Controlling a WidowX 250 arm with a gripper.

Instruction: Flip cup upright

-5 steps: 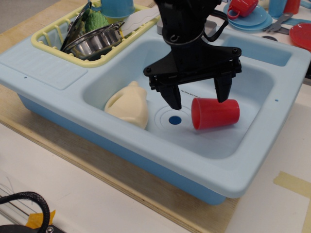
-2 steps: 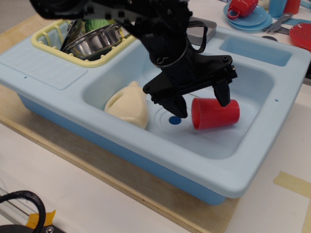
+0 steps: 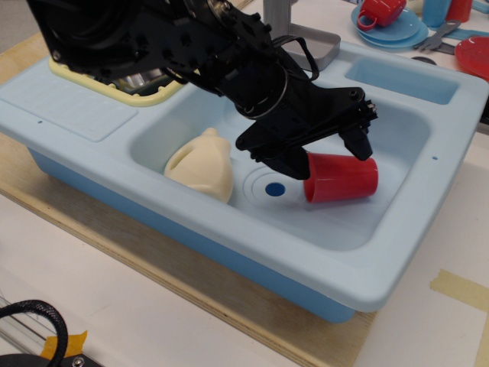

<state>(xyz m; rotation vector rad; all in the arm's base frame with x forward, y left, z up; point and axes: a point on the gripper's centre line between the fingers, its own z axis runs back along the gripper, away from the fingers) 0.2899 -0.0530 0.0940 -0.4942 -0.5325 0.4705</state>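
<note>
The red cup [image 3: 344,179] lies on its side on the floor of the blue sink [image 3: 428,164], right of the drain [image 3: 275,188]. My black gripper [image 3: 327,155] is open and tilted low over the cup's left part. One finger [image 3: 293,164] is at the cup's left end. The other finger [image 3: 359,142] is just behind the cup's top edge. I cannot tell whether either finger touches the cup. The arm reaches in from the upper left.
A cream jug [image 3: 200,162] lies in the sink's left part. A yellow dish rack [image 3: 114,86] sits at back left, mostly hidden by the arm. The faucet base [image 3: 306,34], a red mug on a blue plate [image 3: 380,11] and a red plate [image 3: 475,55] stand behind.
The arm has tilted over and swung down from the upper left. The gripper has dropped lower and closer to the cup. The cup has barely moved.
</note>
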